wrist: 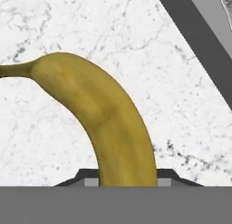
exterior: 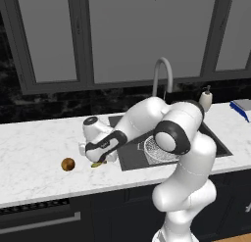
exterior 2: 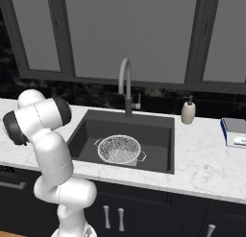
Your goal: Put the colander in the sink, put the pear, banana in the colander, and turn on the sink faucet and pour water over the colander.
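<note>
Hand view: jaws closed round banana on bench; colander already in sink, pear and faucet still pending.

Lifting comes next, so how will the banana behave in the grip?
The banana looks stiff, so it probably won't sag. Its smooth curved skin may pivot in the tool, which seems to grip near one end.

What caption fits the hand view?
Gripper closed on the banana lying on the marble counter.
</note>
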You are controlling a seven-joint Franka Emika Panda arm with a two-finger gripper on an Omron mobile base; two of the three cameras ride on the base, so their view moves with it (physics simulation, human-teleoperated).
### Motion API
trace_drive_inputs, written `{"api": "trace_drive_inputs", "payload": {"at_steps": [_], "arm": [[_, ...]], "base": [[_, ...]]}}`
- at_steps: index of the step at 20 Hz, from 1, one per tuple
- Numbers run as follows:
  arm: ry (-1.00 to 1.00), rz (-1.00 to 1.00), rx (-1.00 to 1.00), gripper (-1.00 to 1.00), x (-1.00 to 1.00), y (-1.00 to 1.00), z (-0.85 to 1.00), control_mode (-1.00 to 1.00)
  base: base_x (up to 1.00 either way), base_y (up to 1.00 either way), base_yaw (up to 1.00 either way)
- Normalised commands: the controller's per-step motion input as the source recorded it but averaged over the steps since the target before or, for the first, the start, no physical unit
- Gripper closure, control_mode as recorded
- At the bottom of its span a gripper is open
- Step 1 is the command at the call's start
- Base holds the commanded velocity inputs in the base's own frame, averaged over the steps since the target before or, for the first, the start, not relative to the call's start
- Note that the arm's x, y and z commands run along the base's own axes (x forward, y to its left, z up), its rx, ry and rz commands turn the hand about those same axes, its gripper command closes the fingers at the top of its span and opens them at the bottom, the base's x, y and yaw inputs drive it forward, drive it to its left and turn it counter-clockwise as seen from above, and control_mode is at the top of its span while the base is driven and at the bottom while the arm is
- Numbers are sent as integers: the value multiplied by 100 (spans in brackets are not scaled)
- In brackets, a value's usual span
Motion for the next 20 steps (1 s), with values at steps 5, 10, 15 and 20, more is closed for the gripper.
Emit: {"api": "trace_drive_inputs", "payload": {"at_steps": [5, 10, 15, 20], "arm": [[-9, -5, -6, 100, -6, -76, 4, -100], [-2, -13, 0, 100, 0, -100, 35, -100], [0, -15, 0, 100, 0, -100, 35, -100], [0, -13, 0, 100, 0, -100, 9, -100]], "base": [[0, 0, 0], [0, 0, 0], [0, 0, 0], [0, 0, 0]]}}
